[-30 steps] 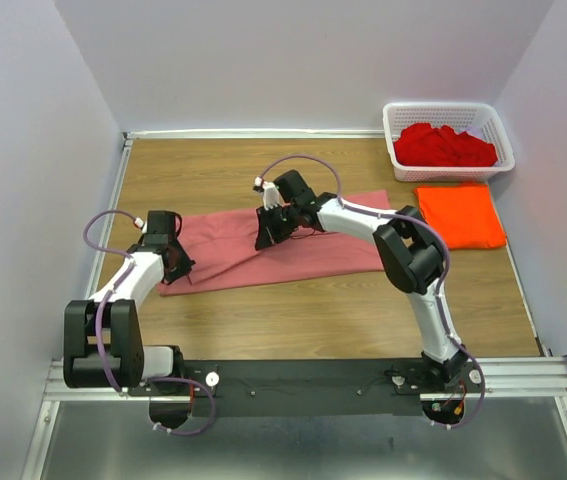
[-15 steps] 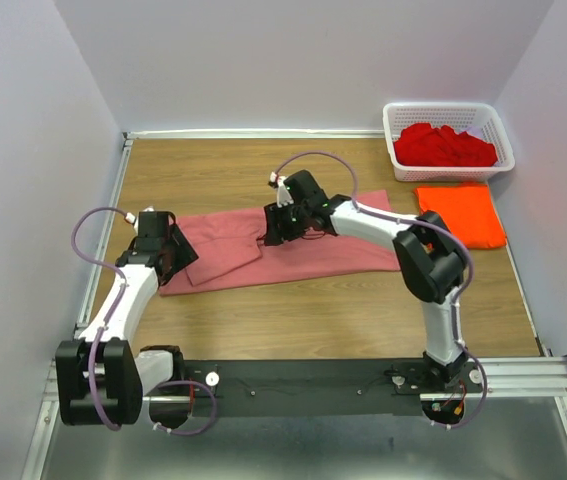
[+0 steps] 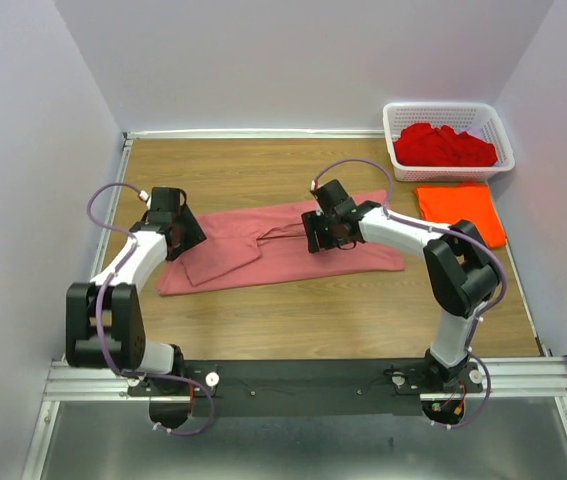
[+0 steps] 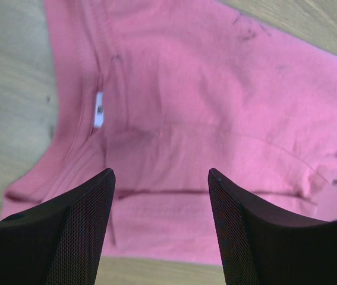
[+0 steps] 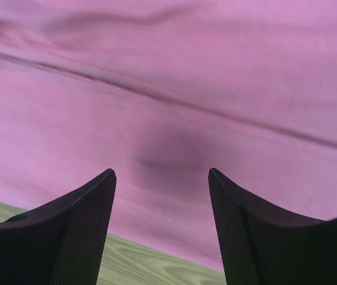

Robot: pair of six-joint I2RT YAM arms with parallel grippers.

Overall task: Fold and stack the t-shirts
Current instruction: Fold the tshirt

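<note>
A salmon-pink t-shirt [image 3: 293,245] lies flat across the middle of the wooden table, with a sleeve flap folded over near its left end. My left gripper [image 3: 183,236] hovers open over that left end. In the left wrist view, the left gripper [image 4: 161,173] has nothing between its fingers, and the pink t-shirt [image 4: 216,107] with its white neck label [image 4: 98,110] lies below. Over the shirt's upper middle my right gripper [image 3: 320,233] is open. The right wrist view shows the right gripper [image 5: 161,172] empty above pink cloth [image 5: 174,89]. A folded orange t-shirt [image 3: 460,214] lies at the right.
A white lattice basket [image 3: 401,160] at the back right holds crumpled red t-shirts [image 3: 443,145], just behind the orange one. Bare wood shows in front of the pink shirt [image 3: 303,320]. Walls close in the table on three sides.
Both grippers have opened and let go of the pink cloth. The right gripper moved right along the shirt and the left one shifted slightly farther back. The shirt now lies about as wide as before.
</note>
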